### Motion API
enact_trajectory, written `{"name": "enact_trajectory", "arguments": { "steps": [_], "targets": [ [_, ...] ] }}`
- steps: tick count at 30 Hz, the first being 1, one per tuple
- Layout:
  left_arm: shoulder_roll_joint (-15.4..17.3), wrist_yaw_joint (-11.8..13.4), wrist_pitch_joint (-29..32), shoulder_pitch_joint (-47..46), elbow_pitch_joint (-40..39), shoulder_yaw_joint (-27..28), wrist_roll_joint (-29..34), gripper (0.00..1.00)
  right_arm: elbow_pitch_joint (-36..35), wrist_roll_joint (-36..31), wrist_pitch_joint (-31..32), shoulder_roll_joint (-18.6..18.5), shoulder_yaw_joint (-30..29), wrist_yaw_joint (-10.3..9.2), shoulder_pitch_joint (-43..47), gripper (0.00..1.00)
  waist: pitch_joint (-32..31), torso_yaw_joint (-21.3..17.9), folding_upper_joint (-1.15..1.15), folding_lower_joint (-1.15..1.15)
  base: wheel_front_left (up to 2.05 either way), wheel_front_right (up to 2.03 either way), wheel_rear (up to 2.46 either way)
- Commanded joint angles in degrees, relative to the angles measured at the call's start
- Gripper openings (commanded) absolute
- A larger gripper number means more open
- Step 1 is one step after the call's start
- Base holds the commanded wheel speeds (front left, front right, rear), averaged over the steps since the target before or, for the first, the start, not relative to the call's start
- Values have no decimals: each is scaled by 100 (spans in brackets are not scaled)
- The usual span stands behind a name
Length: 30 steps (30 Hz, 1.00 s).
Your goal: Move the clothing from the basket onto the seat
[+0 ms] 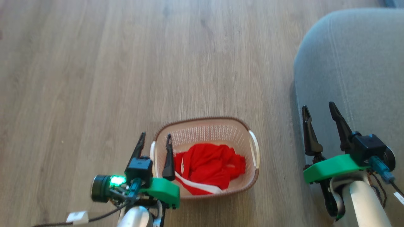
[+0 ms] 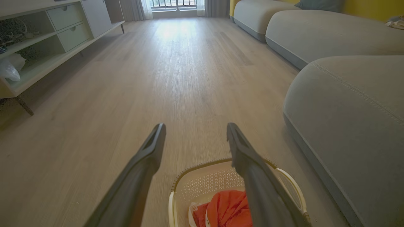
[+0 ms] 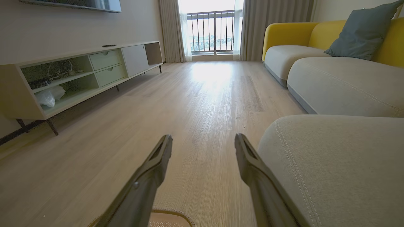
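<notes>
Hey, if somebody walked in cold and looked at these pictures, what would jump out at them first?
The bright red clothing heaped in the cream basket on the wooden floor grabs the eye first, low in the head view's centre. To its right looms the big grey seat. Both arms show open jaws: the left gripper above the basket's left rim, the right gripper over the seat's edge.

The seat point(image 1: 353, 63) runs off the head view's right edge. The clothing point(image 1: 208, 167) covers most of the floor of the basket point(image 1: 205, 132); how many garments lie bunched there cannot be told. One finger of the left gripper point(image 1: 156, 135) hides part of the basket's left wall. In both wrist views the bottom edge cuts the basket off.
</notes>
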Motion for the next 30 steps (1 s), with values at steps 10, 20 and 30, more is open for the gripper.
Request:
{"name": "enact_trajectory", "arguments": {
  "steps": [10, 20, 30],
  "targets": [
    [-37, -349, -61, -995, 1258, -498, -110, 100, 126, -262, -54, -96, -143, 1, -411, 100, 1385, -488, 0, 0, 0, 0, 0],
    [-37, -505, -61, -2076, 2643, -1051, 78, 100, 311, -314, -54, -80, -300, 1, -687, 100, 2548, -884, 0, 0, 0, 0, 0],
    [-37, -794, -61, -3332, 4217, -1463, -9, 100, 141, -74, -54, -66, -52, 1, -955, 100, 3626, -1352, 0, 0, 0, 0, 0]
  ]
}}
